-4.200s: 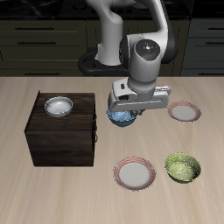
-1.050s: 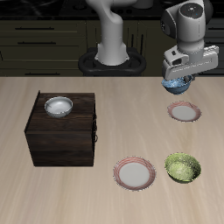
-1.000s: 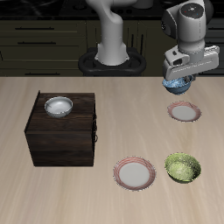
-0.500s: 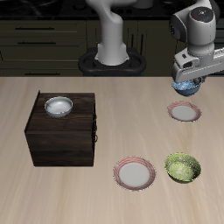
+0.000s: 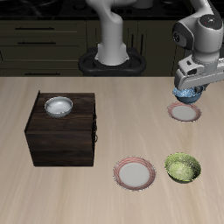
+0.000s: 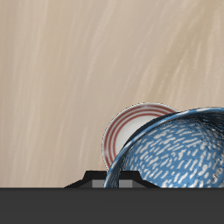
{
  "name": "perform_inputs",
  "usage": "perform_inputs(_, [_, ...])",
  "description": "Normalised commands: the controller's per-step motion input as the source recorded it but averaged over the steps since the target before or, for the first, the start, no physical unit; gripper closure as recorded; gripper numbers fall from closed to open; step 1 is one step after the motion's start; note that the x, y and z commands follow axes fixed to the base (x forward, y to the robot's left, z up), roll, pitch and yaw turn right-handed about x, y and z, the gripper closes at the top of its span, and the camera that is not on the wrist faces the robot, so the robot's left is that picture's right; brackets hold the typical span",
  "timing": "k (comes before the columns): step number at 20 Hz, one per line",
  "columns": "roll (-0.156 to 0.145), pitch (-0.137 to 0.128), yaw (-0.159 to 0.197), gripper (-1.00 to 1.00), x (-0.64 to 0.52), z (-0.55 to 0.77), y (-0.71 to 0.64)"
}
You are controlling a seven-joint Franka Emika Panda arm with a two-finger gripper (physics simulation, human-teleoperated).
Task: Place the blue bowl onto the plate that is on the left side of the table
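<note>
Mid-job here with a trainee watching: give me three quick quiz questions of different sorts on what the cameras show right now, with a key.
1. True or false: the blue bowl already rests on the plate.
2. Multiple choice: what sits on top of the dark wooden box? A) a green bowl B) a white-grey bowl C) a plate
3. Short answer: which dish lies right beside the green bowl near the table's front edge?

Key
1. False. The gripper holds the bowl in the air above the plate.
2. B, the white-grey bowl.
3. The larger pink-rimmed plate.
</note>
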Motion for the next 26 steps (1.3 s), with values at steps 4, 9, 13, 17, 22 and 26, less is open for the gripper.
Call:
perform_inputs(4, [-0.04,0.066,0.034,1.0,0.06,-0.45,0.05])
perform_inputs(9, [-0.019,0.043,0.042,1.0,-0.14,-0.48,0.03])
perform_inputs(13, [-0.007,0.038,0.022,1.0,-0.23,-0.39,-0.02])
perform_inputs(17, [0.043,0.067,-0.019,1.0,-0.32,-0.37,0.01])
perform_inputs(22, [0.138,0.009,-0.04,-1.0,-0.23,0.03,0.08])
perform_inputs(26, [0.013,-0.001,-0.018,-1.0,0.03,0.12,-0.08])
